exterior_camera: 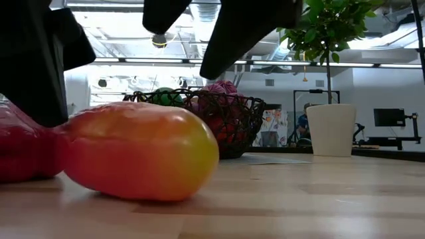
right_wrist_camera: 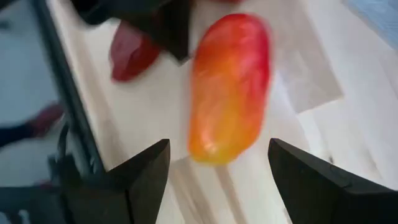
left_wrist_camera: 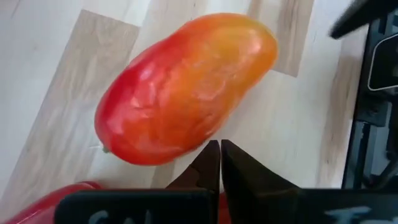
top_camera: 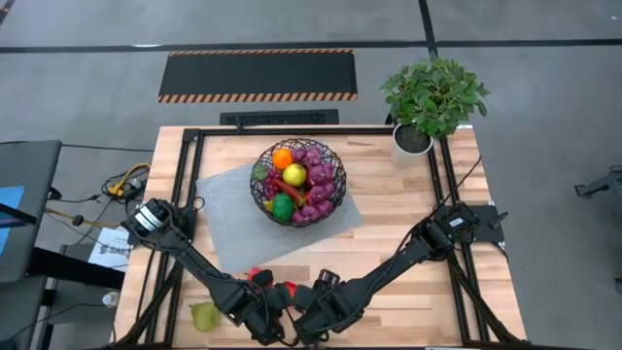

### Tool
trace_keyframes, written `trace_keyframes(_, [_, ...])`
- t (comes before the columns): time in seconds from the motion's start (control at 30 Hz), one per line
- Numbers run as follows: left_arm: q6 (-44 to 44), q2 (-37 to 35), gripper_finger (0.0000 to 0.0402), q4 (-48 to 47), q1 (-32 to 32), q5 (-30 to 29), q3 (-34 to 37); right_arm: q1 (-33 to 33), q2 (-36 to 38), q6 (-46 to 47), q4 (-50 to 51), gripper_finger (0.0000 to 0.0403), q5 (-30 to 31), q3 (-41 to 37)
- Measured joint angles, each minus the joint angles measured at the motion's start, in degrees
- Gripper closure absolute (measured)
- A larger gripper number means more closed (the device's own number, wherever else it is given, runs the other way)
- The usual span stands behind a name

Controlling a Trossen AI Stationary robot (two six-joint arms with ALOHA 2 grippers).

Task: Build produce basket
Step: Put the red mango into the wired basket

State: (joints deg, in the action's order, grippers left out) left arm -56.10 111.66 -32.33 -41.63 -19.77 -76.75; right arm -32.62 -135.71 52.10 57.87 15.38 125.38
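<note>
From above, my two arms converge at the near edge of the tabletop (top_camera: 389, 194) and cover most of what lies beneath them; only red fragments show between them. My left pincer (left_wrist_camera: 220, 155) has its fingers pressed together with nothing between them, tips just beside a red-to-orange mango-shaped fruit (left_wrist_camera: 186, 87) lying on the wood. My right pincer (right_wrist_camera: 217, 168) is spread wide and holds nothing; the same fruit lies beyond the gap between its fingers, apart from both. A red pepper (right_wrist_camera: 132, 53) sits just beside the fruit, partly hidden by the left arm's dark body. In the level view the fruit fills the foreground and blocks the left part of the basket.

The basket (top_camera: 298, 181) stands farther back, at the centre of the tabletop on a grey mat (top_camera: 233, 219). It holds produce: an orange (top_camera: 282, 157), a yellow piece, a green piece and purple grapes (top_camera: 321, 175). A yellow-green pear (top_camera: 203, 314) lies near the left near corner. A potted plant (top_camera: 432, 97) stands at the far right corner.

The tabletop is pale wood planks edged by black rails. Beyond it lies grey floor with a hazard-striped mat (top_camera: 258, 74).
</note>
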Motion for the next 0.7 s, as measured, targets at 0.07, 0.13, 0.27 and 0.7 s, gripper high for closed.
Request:
trace_keyframes(0.07, [-0.04,0.00,0.0401,0.00,-0.08,-0.05,0.00,0.48,-0.01,-3.06,-0.07,0.0112,-1.99,0.00])
trace_keyframes(0.13, [-0.03,0.00,0.0401,0.23,-0.09,0.18,0.00,1.13,-0.01,-3.96,-0.01,0.0112,-2.32,0.00])
trace_keyframes(0.27, [0.42,-0.87,0.0401,0.28,-0.12,3.19,0.07,2.89,-0.01,-3.90,-0.01,0.0112,-4.68,0.00])
trace_keyframes(0.7, [-4.96,-15.69,0.0397,-6.07,-4.97,-3.42,-0.02,6.48,-0.93,-5.41,-6.35,0.0098,-15.51,0.04])
